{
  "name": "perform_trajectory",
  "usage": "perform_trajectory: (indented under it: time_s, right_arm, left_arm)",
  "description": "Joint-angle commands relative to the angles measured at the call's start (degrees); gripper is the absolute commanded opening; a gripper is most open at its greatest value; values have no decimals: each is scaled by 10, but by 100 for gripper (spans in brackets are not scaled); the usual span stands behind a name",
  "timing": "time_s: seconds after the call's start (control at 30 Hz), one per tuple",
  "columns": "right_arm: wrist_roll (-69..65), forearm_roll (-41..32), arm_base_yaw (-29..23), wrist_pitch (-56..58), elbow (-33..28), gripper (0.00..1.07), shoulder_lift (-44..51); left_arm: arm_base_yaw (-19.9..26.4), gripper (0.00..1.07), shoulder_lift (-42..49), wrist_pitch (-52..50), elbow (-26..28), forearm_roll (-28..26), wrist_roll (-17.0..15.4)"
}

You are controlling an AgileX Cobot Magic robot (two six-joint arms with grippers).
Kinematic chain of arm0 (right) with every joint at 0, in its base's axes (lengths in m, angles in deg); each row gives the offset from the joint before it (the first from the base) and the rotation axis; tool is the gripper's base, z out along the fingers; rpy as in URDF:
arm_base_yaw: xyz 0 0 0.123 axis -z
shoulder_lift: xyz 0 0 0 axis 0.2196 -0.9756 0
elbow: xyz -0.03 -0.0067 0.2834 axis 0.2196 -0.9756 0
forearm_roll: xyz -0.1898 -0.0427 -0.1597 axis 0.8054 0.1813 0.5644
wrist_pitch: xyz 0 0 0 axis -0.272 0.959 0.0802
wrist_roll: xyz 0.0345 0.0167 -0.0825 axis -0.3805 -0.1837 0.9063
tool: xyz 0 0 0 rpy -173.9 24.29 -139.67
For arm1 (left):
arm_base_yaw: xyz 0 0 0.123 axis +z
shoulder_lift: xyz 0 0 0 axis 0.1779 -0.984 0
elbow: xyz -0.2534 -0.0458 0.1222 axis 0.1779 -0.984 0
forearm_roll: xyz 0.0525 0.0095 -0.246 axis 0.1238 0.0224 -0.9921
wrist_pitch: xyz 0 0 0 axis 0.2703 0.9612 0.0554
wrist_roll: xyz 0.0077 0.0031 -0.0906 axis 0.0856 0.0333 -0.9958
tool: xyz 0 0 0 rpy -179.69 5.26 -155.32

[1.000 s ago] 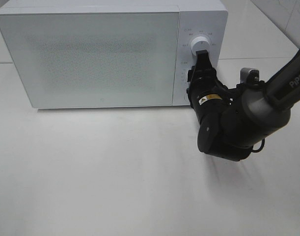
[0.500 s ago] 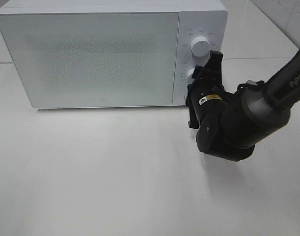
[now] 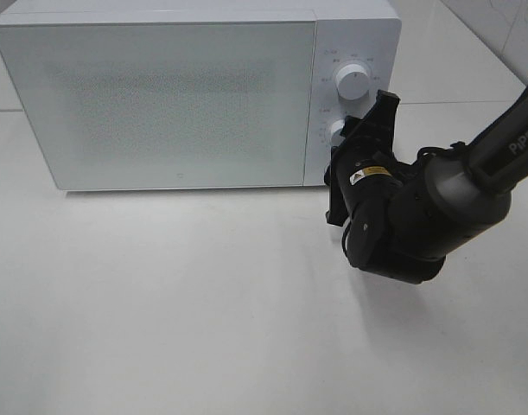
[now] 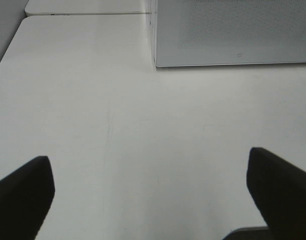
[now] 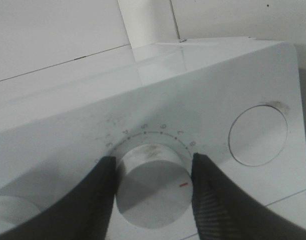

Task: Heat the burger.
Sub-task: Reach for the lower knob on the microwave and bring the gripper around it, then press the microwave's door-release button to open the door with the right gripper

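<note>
White tabletop (image 3: 203,303) all around, pale tiles behind, and on it sits the white microwave (image 3: 160,95) with its frosted door (image 3: 151,104) closed flat against the body. Over on the control panel, the right gripper (image 5: 153,165) is right up against the lower dial (image 5: 153,192), one dark finger (image 5: 100,192) pressed to one side of it and the other finger to the opposite side, so the pincer is clamped around that knob. A small red mark (image 5: 183,184) shows on the dial's face, with a ring of numerals printed on the panel around it. From the high camera the black wrist hangs in front of the panel, and the upper dial (image 3: 353,82) stands free just above it. The left gripper (image 4: 147,155) hovers over bare table near the microwave's front corner, its two fingers spread wide apart with nothing between them. As for the burger, no view shows it; the speckled door hides whatever lies inside, so its place cannot be told.
</note>
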Motion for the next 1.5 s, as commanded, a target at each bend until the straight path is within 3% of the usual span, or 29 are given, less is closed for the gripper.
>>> perform_trajectory:
  time_s: [0.03, 0.33, 0.6, 0.67, 0.77, 0.8, 0.87, 0.93, 1.23, 1.5]
  right_arm:
    - [0, 64, 1, -108, 14, 8, 5]
    - [19, 71, 1, -110, 14, 12, 5]
    - [38, 51, 1, -111, 14, 29, 5]
    - [57, 45, 1, -111, 14, 42, 5]
    - [61, 45, 1, -110, 14, 47, 5]
    - [72, 44, 1, -110, 11, 58, 5]
    - [76, 40, 1, -110, 10, 63, 6]
    - [93, 48, 1, -108, 2, 83, 6]
    - [135, 64, -1, -81, -43, 86, 38]
    - [284, 132, -1, 45, -113, 86, 136]
  left_arm:
    - [2, 99, 11, -7, 0, -2, -2]
    - [2, 99, 11, -7, 0, -2, -2]
    - [2, 99, 11, -7, 0, -2, -2]
    - [2, 99, 11, -7, 0, -2, -2]
    - [2, 99, 11, -7, 0, -2, -2]
    - [2, 99, 11, -7, 0, -2, -2]
    - [2, 99, 11, -7, 0, -2, -2]
    - [2, 99, 11, -7, 0, -2, -2]
    - [2, 99, 11, -7, 0, -2, -2]
    - [2, 99, 11, -7, 0, -2, -2]
